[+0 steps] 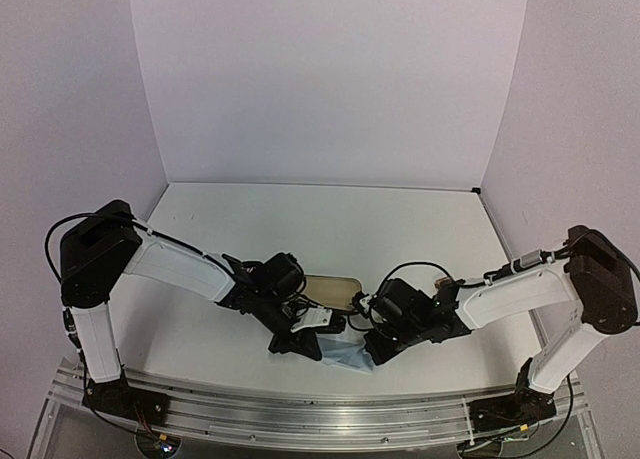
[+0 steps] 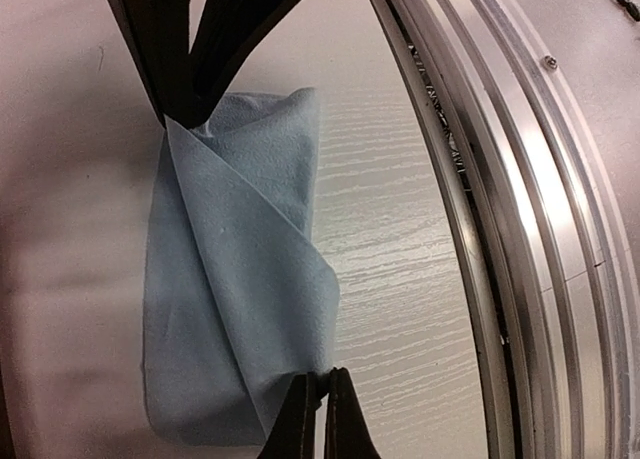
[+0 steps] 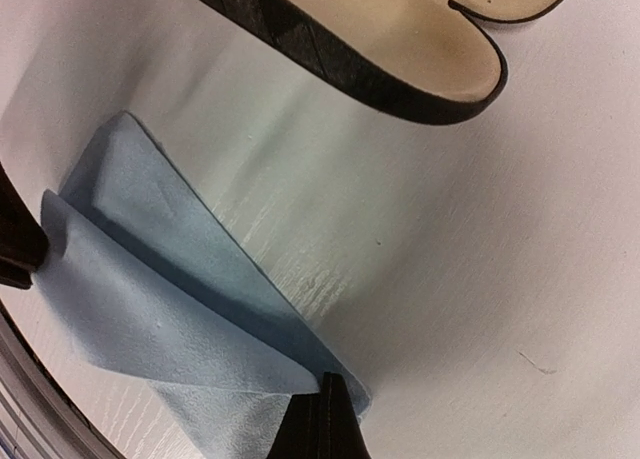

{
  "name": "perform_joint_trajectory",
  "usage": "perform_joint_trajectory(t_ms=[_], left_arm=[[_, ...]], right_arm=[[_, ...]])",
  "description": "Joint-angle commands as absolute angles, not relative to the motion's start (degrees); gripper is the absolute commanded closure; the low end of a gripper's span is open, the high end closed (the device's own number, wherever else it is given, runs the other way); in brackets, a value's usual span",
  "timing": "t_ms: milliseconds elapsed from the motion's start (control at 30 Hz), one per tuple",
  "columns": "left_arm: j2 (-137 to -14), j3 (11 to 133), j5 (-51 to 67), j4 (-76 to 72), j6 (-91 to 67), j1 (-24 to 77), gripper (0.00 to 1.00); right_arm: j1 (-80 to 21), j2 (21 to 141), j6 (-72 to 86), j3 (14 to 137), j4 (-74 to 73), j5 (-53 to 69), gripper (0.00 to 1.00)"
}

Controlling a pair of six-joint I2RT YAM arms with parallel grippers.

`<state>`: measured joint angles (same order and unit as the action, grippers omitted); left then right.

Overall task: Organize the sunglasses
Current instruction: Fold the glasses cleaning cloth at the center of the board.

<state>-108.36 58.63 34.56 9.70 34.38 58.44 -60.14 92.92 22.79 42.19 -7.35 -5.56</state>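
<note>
No sunglasses show in any view. A light-blue cloth (image 1: 345, 357) hangs folded between both grippers, low over the table's near edge. My left gripper (image 2: 322, 381) is shut on one corner of the cloth (image 2: 230, 279); in the top view this gripper (image 1: 300, 345) sits left of the cloth. My right gripper (image 3: 330, 387) is shut on the opposite corner of the cloth (image 3: 150, 299), and in the top view it (image 1: 374, 355) is on the cloth's right. Each wrist view shows the other gripper's dark fingers (image 2: 185, 74) (image 3: 15, 249) pinching the far corner.
An open stripe-patterned case (image 3: 400, 54) with a beige lining lies just behind the cloth, between the two arms (image 1: 330, 291). The metal rail (image 2: 520, 229) runs along the table's near edge, close to the cloth. White walls enclose the table on three sides.
</note>
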Motion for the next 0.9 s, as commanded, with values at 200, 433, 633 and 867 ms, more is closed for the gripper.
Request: perform_joint_trajectory(t_ms=[200,433,633,867], left_arm=[[-108.0,63.3,43.3,13.4,25.2,54.7,1.0],[-110.3,63.9,39.9,13.7,17.6,53.7,1.0],[-111.4,63.8,36.1,13.1,11.8,53.1,1.0],[-111.5,64.0,34.7,12.2,8.3,52.5,1.0]], right_arm=[[-59.9,93.1,22.5,43.3,-6.9,-5.5,1.0],[-59.9,93.1,22.8,43.3,-7.0,-5.5,1.0],[-59.9,93.0,22.8,43.6,-7.1,-5.0,1.0],[-59.9,92.4,23.4,43.1,-7.6,-4.6,1.0]])
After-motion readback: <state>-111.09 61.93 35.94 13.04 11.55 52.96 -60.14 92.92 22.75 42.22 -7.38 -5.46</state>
